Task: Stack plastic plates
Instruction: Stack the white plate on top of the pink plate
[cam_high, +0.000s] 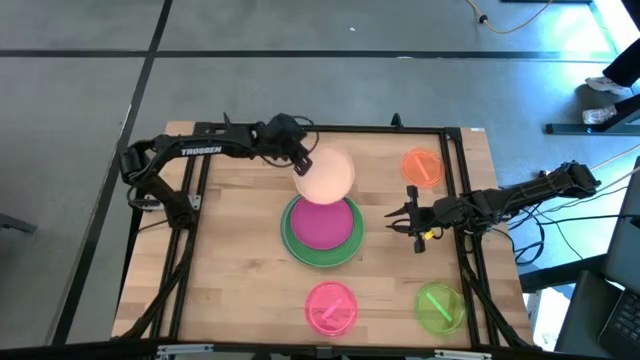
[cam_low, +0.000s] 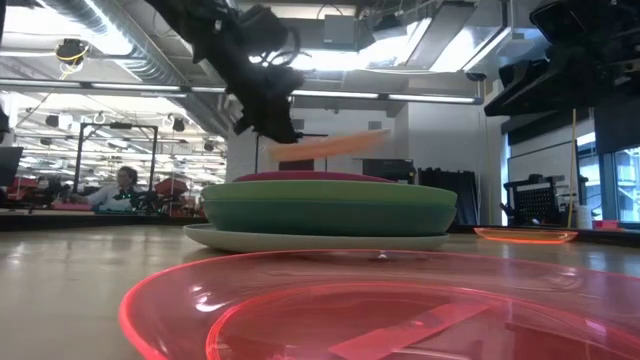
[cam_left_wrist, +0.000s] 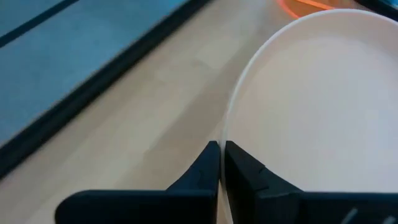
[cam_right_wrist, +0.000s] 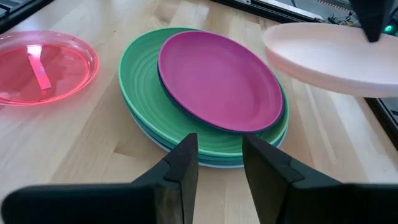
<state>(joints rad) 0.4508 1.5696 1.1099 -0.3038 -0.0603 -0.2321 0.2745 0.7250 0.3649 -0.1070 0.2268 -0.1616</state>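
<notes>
A stack of plates (cam_high: 322, 228) stands mid-table, with a magenta plate (cam_right_wrist: 217, 81) on top and dark navy, light green (cam_right_wrist: 140, 81), teal and pale grey plates under it. My left gripper (cam_high: 300, 160) is shut on a peach plate (cam_high: 328, 176), which hangs in the air over the stack's far edge (cam_low: 330, 145). My right gripper (cam_high: 400, 218) is open and waits just right of the stack (cam_right_wrist: 217, 162). Lying flat on the table are an orange plate (cam_high: 422, 167), a pink plate (cam_high: 331, 307) and a lime plate (cam_high: 438, 305). My left gripper pinches the peach plate's rim (cam_left_wrist: 225, 127) between its two fingers, on the plate's far-left edge, coming from the table's far-left side. The plate is lifted clear, nearly level with a slight tilt (cam_low: 335, 146), above the stack.
The pink plate (cam_low: 400, 310) lies near the table's near edge and the lime plate to its right. The orange plate (cam_low: 525, 235) sits at the far right. A black frame rail (cam_high: 460, 200) runs along the table's sides. Bare wood (cam_high: 230, 260) lies left of the stack.
</notes>
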